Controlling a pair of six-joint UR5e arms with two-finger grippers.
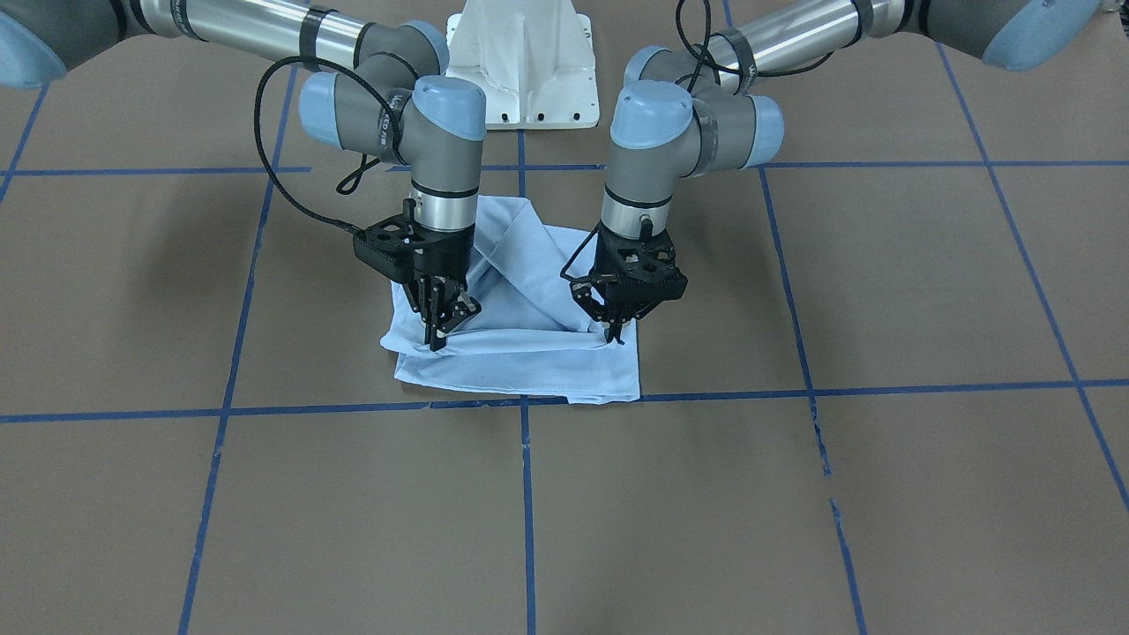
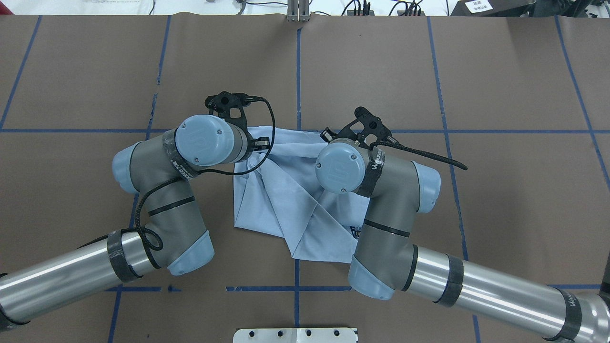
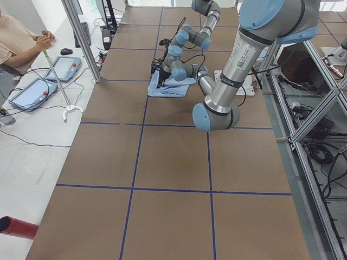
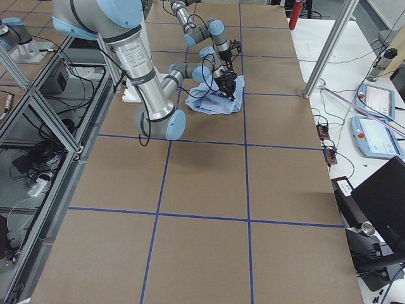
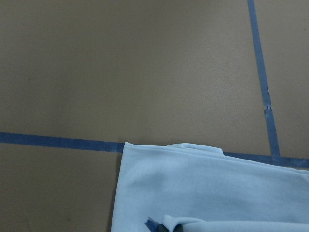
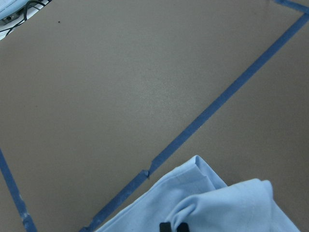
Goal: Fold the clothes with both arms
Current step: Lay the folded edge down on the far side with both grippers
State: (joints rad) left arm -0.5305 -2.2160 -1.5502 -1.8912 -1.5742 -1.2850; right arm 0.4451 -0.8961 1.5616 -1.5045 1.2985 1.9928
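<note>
The light blue T-shirt (image 1: pixel 529 357) lies partly folded in the middle of the brown table, with creased layers bunched between the arms. It also shows in the overhead view (image 2: pixel 286 200) and in both wrist views (image 5: pixel 203 188) (image 6: pixel 217 208). My left gripper (image 1: pixel 612 333) is shut on a raised fold at the shirt's edge, on the right of the front-facing view. My right gripper (image 1: pixel 437 340) is shut on the fold at the opposite edge. Both hold the fabric just above the lower layer. In the overhead view the wrists partly hide both grippers. The collar is not clearly visible.
The white pedestal base (image 1: pixel 520 62) stands behind the shirt. Blue tape lines (image 1: pixel 527 494) cross the brown table cover. A person (image 3: pixel 16 43) sits at a side bench with tablets (image 3: pixel 65 67) beyond the table's edge opposite the base.
</note>
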